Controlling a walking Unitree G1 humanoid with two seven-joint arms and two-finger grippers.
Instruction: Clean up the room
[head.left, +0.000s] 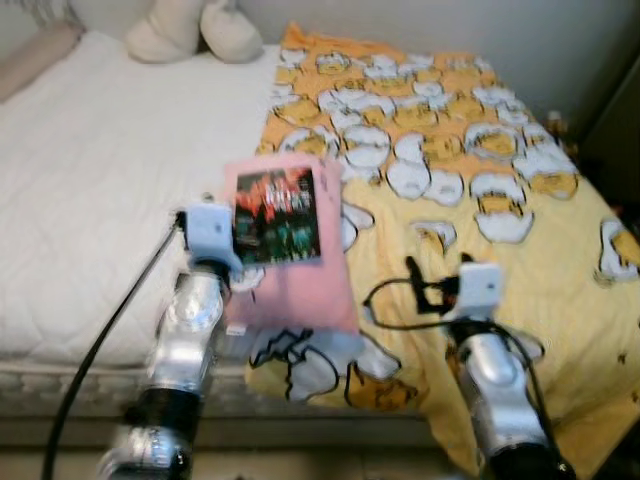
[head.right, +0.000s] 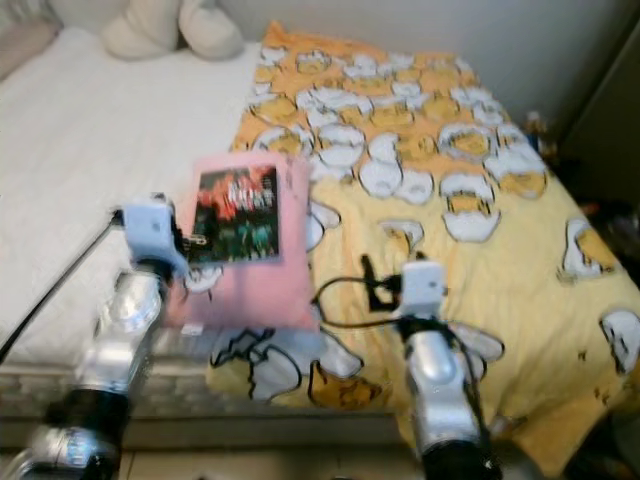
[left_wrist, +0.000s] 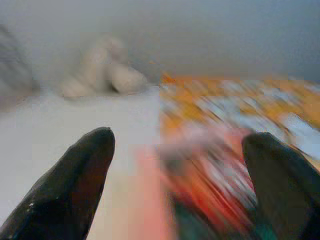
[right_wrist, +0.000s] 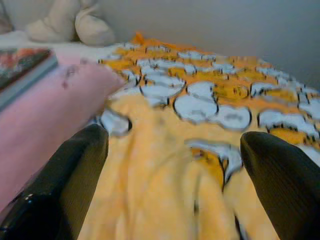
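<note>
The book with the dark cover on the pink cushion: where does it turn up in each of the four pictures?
Left eye: book left of centre.
Right eye: left of centre.
Left wrist: a red blur between the open fingers.
Right wrist: at the frame's edge.
Shared landmark: cream plush toy.

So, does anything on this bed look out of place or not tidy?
Yes. A dark-covered book lies on a pink pillow set across the near edge of the white mattress, not with the cream pillows at the head. The yellow egg-print blanket covers only the right half and hangs off, rumpled.
</note>
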